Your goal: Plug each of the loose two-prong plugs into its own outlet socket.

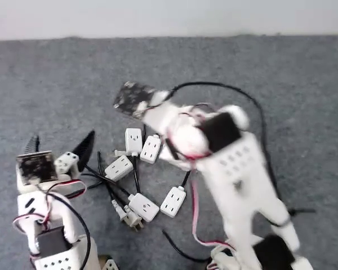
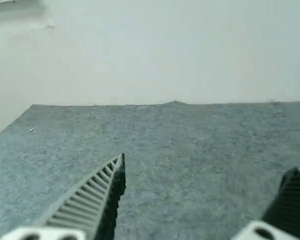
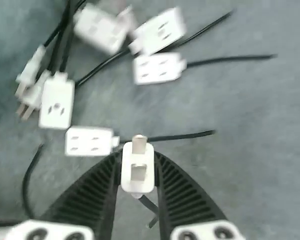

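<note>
Grey carpet [image 1: 304, 84] across the table, plain white wall [image 1: 158, 17] behind. Out in the middle, a tangle of black cords [image 1: 136, 179] and white outlet sockets [image 1: 151, 149], with a couple of loose plugs [image 1: 129, 216] lying at the near edge of the heap.

Over to the right gripper [image 3: 137, 152]: clamped snug on a white two-prong plug [image 3: 137, 172], pinching its body from both sides, prong end poking out past the fingertips, cord trailing back underneath. Held over the cluster, nearest socket [image 3: 89, 141] just beside the plug's tip, slots showing.

Meanwhile the left gripper [image 2: 207, 165]: spread wide, holding nothing, off to the side over bare carpet, right beside the heap.

Looks like the carry step: plug picked, not yet seated. Next up, by the look of it: opening the right gripper and letting go of the plug. Probably worth bringing the idle gripper in to pin a socket down against sliding on the carpet. Worth watching the crossing cords too.
</note>
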`<state>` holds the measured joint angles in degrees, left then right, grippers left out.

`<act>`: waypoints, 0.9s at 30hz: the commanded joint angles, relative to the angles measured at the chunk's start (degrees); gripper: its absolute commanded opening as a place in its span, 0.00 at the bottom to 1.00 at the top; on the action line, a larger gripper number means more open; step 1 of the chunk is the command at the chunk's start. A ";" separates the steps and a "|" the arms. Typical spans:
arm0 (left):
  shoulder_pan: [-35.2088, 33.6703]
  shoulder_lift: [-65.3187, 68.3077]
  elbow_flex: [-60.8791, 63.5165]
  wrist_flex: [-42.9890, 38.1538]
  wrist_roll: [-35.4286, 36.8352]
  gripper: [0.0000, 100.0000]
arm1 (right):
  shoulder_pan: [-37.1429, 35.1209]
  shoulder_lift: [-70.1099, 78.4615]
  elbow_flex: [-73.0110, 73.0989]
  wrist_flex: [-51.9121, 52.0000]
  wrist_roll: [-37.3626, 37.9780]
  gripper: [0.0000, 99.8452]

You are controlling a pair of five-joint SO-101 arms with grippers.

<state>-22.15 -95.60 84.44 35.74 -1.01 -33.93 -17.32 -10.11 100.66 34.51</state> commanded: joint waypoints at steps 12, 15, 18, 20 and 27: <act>3.69 -0.53 0.31 -0.18 -3.25 0.44 | 29.05 -20.09 -5.89 -44.35 -9.05 0.17; 3.69 -0.53 0.31 -0.18 -3.52 0.44 | 36.62 -19.74 -5.89 -52.97 -11.87 0.17; 3.69 -0.53 0.40 -0.18 -3.52 0.44 | 41.54 -19.74 -5.89 -57.01 -12.48 0.17; 3.69 -0.53 0.40 -0.18 -3.52 0.44 | 43.12 -19.82 -5.89 -57.71 -12.40 0.17; 3.69 -0.53 0.92 -0.35 -3.52 0.44 | 44.00 -20.53 -6.24 -57.71 -12.13 0.17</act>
<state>-18.81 -95.60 85.93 35.74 -3.65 9.32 -36.31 -13.01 44.31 22.81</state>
